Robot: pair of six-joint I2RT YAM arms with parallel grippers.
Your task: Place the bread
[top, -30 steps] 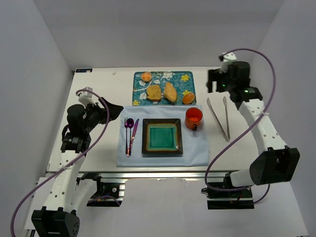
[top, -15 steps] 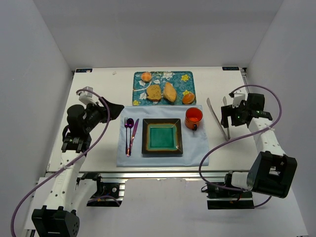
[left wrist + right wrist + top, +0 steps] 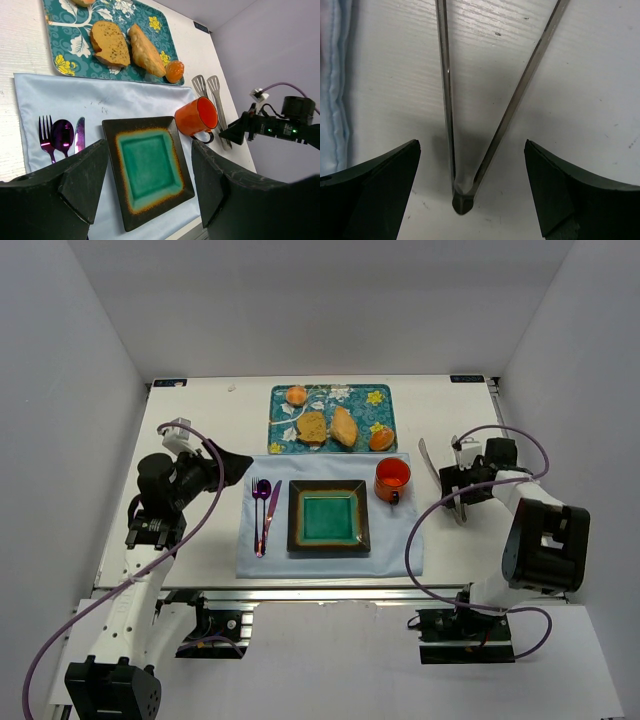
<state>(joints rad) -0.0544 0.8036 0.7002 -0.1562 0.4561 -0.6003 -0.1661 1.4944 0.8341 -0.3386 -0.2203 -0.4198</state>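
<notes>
The bread (image 3: 311, 426) is a flat golden-brown slice on the teal flowered tray (image 3: 352, 395) at the back of the table; it also shows in the left wrist view (image 3: 110, 43). My left gripper (image 3: 238, 462) is open and empty at the left, well short of the tray; between its jaws (image 3: 150, 150) I see the square teal plate (image 3: 112, 150). My right gripper (image 3: 455, 488) is open and low over the metal tongs (image 3: 430, 462). In the right wrist view its jaws (image 3: 471, 145) straddle the tongs' hinge end (image 3: 462, 197) without touching.
A tan oval roll (image 3: 345, 426) and two small orange buns (image 3: 296, 395) (image 3: 381, 438) share the tray. The plate (image 3: 295, 520), an orange mug (image 3: 392, 479) and purple fork, spoon and knife (image 3: 262, 505) lie on a light blue mat (image 3: 400, 540).
My right arm has swung from the back right corner forward and down, and its gripper now sits over the tongs. The left arm and the food have not moved.
</notes>
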